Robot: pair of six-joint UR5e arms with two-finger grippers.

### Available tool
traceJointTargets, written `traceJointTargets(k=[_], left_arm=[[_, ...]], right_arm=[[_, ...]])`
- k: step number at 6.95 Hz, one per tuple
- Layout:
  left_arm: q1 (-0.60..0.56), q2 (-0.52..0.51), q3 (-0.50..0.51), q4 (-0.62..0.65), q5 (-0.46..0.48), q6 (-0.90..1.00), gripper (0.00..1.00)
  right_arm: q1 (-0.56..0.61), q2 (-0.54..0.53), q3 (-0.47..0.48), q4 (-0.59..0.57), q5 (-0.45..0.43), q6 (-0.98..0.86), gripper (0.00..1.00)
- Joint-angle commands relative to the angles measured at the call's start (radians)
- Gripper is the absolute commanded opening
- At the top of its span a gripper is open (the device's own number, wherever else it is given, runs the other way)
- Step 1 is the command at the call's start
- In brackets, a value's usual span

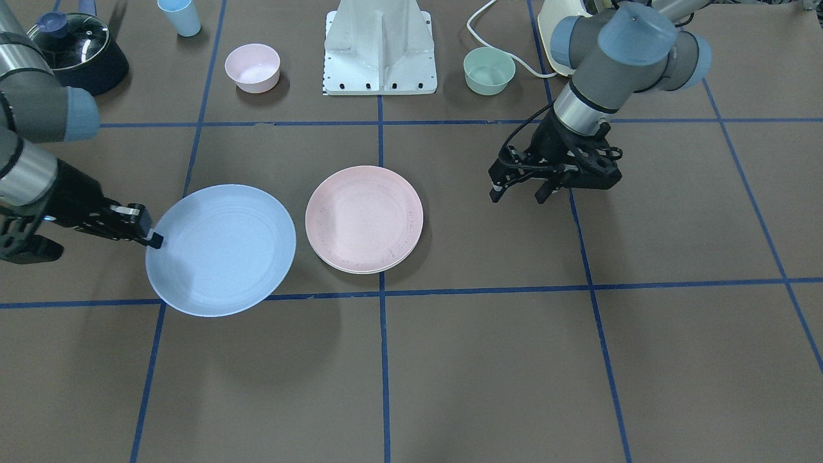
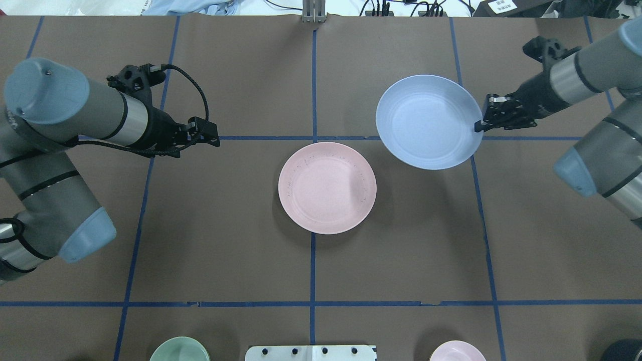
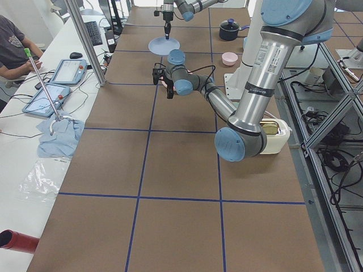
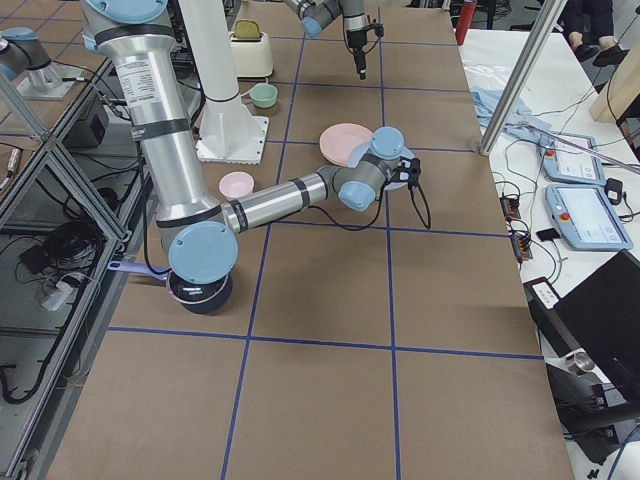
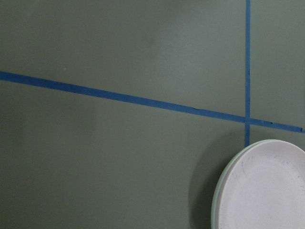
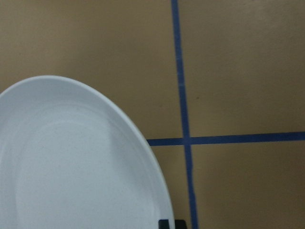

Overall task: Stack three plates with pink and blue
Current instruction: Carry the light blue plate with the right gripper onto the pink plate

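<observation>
The light blue plate (image 1: 220, 249) hangs tilted above the table, held by its rim in my right gripper (image 1: 151, 236), which is shut on it. It also shows in the overhead view (image 2: 429, 122) and the right wrist view (image 6: 71, 167). The pale pink plate (image 1: 364, 217) lies at the table's middle on top of a pale green plate, whose rim (image 1: 360, 270) peeks out beneath. The stack shows in the left wrist view (image 5: 267, 191). My left gripper (image 1: 517, 195) is open and empty, hovering off to the side of the stack.
A small pink bowl (image 1: 252, 67), a mint-green bowl (image 1: 488, 70), a blue cup (image 1: 179, 16) and a dark lidded pot (image 1: 74, 51) stand near the robot's base (image 1: 380, 48). Blue tape lines cross the brown table.
</observation>
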Motion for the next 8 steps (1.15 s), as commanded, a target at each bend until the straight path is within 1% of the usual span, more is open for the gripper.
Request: traceJointTargets(k=[1,2,3,4,5,6,8], left_arm=[[-0.096,0.059,-0.028,0.022,-0.005,0.125,1.0],[-0.121,0.064,-0.022,0.039,-0.002,0.127,1.0],[-0.141,0.065,-0.025,0.043,-0.005,0.126,1.0],[-0.155,0.064,-0.024,0.039,-0.032,0.129,1.0],[-0.158,0.065,-0.027,0.043,-0.031,0.192,1.0],[-0.164,0.067,-0.025,0.043,-0.031,0.236,1.0],[-0.164,0.068,-0.014,0.042,-0.023,0.244,1.0]], right_arm=[[-0.158,0.087,0.002,-0.002,-0.141,0.163,0.0],[-0.201,0.102,0.002,-0.002,-0.162,0.201,0.0],[-0.247,0.104,0.001,-0.005,-0.206,0.214,0.0],[-0.288,0.11,-0.002,-0.023,-0.243,0.216,0.0],[-0.302,0.137,0.001,-0.087,-0.251,0.216,0.0],[-0.309,0.156,0.005,-0.121,-0.249,0.216,0.0],[-0.321,0.155,0.025,-0.123,-0.245,0.216,0.0]])
